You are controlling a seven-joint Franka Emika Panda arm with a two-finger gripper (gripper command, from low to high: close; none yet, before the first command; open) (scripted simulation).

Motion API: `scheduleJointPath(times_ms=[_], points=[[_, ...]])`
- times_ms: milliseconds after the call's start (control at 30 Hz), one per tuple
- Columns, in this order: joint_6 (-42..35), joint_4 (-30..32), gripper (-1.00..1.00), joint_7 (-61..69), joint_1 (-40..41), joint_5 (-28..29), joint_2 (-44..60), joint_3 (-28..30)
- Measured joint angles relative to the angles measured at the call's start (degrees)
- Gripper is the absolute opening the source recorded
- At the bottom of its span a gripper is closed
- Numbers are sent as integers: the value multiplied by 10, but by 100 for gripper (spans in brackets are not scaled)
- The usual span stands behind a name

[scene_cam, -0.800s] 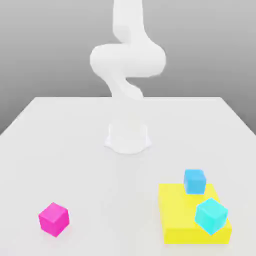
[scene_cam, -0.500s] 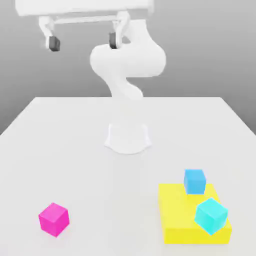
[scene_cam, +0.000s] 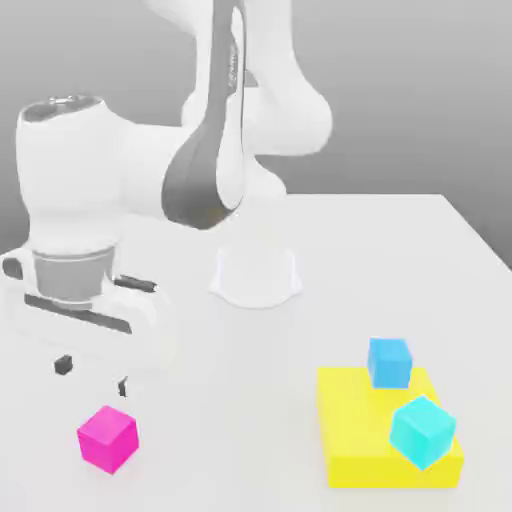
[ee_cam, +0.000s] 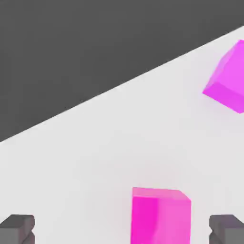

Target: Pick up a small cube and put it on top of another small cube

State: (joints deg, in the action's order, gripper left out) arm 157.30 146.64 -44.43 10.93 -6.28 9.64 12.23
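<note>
A small magenta-pink cube sits on the white table at the front of the exterior view's left. My gripper hangs open just above and slightly behind it, its dark fingertips spread wide and nothing between them. In the hand view the same cube lies below, between the two fingertips, a little off centre. A second magenta-pink cube rests farther off on the table in the hand view.
A flat yellow block lies at the front of the exterior view's right. A sky-blue cube stands at its back edge and a turquoise cube sits tilted on it. The arm's white base is mid-table.
The arm has swung down from high up to the exterior view's left. The open gripper now hovers close over the magenta-pink cube. The cubes have not moved.
</note>
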Motion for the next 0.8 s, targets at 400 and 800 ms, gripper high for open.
scheduleJointPath(times_ms=[400,800], points=[[96,-18,-100,40,47,-54,128,-52],[-53,47,-100,-6,-99,-7,-89,-105]])
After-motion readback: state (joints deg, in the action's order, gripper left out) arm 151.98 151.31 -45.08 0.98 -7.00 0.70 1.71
